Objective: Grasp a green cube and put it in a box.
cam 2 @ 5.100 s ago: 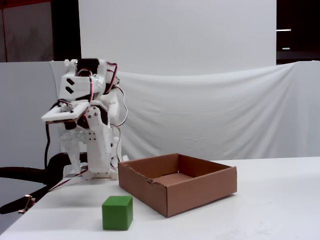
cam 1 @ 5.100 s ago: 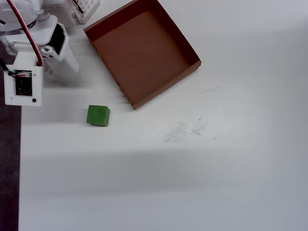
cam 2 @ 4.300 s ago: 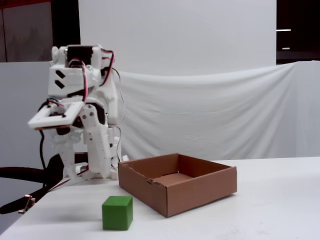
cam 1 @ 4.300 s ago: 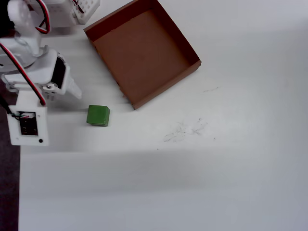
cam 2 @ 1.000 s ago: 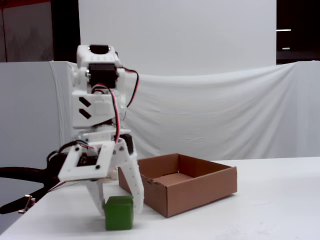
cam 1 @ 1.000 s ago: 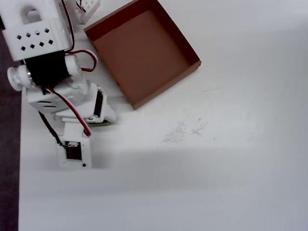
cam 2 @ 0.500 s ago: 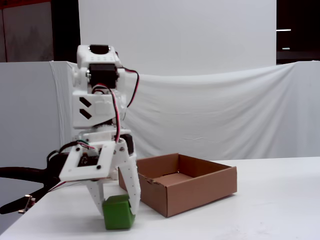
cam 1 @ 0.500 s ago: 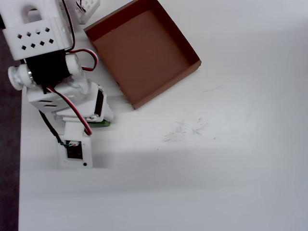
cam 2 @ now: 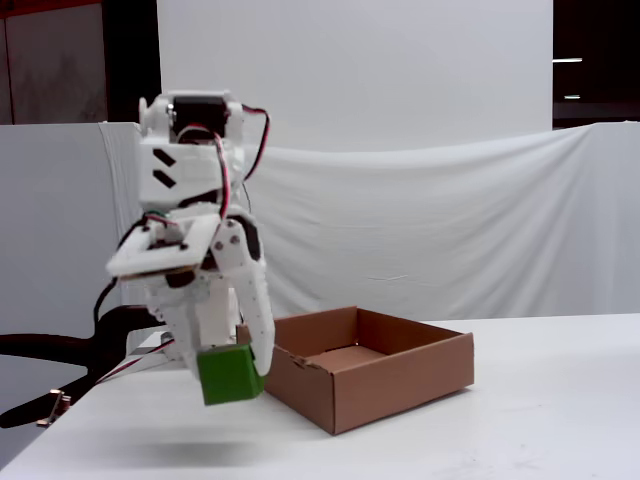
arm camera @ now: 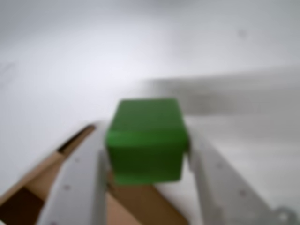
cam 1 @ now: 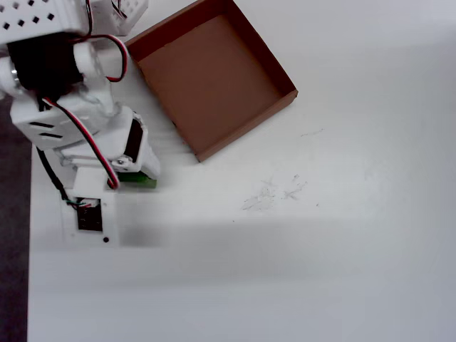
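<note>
Fixed view: the pincer (cam 2: pixel 232 372) squeezes the cube (cam 2: pixel 229 375) tight, up off the table. The box (cam 2: pixel 400 385) sits just beside it. A tilted cube could slip out and miss.

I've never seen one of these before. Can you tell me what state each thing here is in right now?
green cube: held between the jaws, lifted clear of the table, tilted.
gripper: shut on the cube, one finger on each side.
box: open on top, empty, resting flat on the table.
table: white, faint scuff marks near the middle.
</note>
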